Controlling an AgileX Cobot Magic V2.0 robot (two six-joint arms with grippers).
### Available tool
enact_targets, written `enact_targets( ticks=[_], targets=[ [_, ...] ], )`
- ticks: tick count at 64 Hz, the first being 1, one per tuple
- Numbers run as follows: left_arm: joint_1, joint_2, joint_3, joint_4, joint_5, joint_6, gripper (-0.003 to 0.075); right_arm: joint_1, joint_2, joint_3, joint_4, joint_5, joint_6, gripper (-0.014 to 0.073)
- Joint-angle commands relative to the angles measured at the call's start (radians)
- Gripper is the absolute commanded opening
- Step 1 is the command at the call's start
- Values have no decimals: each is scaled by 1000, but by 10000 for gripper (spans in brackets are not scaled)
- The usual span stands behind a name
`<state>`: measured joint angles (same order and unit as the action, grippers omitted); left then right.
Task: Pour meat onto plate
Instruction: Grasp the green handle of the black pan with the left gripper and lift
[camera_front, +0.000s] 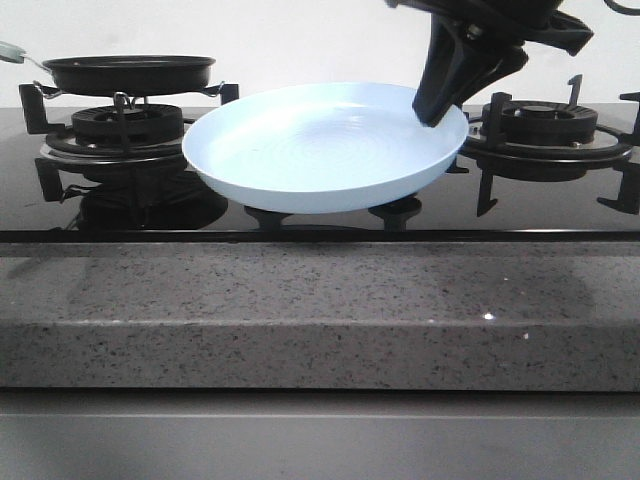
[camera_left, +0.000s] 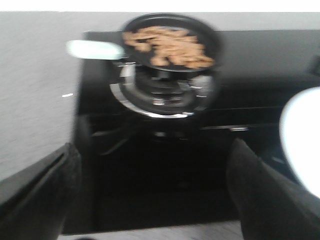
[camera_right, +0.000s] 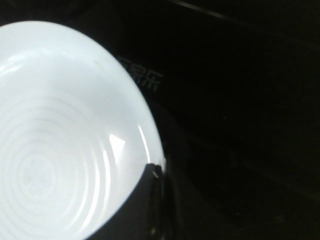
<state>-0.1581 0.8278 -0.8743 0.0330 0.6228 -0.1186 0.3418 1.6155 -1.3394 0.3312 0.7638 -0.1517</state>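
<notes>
Right gripper (camera_front: 437, 112) is clenching the plate (camera_front: 320, 150) rim; left gripper (camera_left: 150, 190) is hanging released. Plate is tilting, unsupported from below, risking slippage before meat (camera_left: 170, 46) arrives.

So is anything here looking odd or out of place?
Yes, the plate. It isn't resting flat: the right claw grips its rim and holds it tilted above the black stovetop, between the burners. It is empty. The meat sits in the frying pan, with no visible spill.
</notes>
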Motion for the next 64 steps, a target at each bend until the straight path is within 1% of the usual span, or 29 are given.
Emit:
enact_targets(
  ticks=[1,4,9,12,15,20,22,27,33,43,58,64],
  targets=[
    [92,93,-89,-10,-42,-14,587,-2,-49,-24,21,-49,-10,-67],
    [146,142,-117,-39,-42,-7,587,-2,-49,-24,21,-49,-10,-67],
    [226,237,-159,-160,-42,88,587,-2,-49,-24,21,-49,-10,-67],
    [263,281,-183,-266,-42,169,587,-2,-49,-24,21,-49,-10,-67],
    [307,330,-204,-424,-40,261,587,-2,-49,-24,21,-49,-10,-67],
    [355,416,-242,-632,-19,404,587,-2,-49,-24,21,-49,-10,-67],
    [366,440,-254,-689,-10,449,587,-2,-49,-24,21,-49,-10,-67],
    [384,501,-282,-812,-8,510,587,-2,-49,-24,21,-49,-10,-67],
    [389,566,-320,-922,-4,559,587,-2,-49,-24,21,-49,-10,-67],
    [389,669,-374,-1074,-5,595,587,-2,-49,-24,21,-49,-10,-67],
    [389,802,-456,-1209,14,601,587,-2,-49,-24,21,-49,-10,-67],
    [387,845,-472,-1290,29,640,587,-2,-49,-24,21,-49,-10,-67]
  ],
)
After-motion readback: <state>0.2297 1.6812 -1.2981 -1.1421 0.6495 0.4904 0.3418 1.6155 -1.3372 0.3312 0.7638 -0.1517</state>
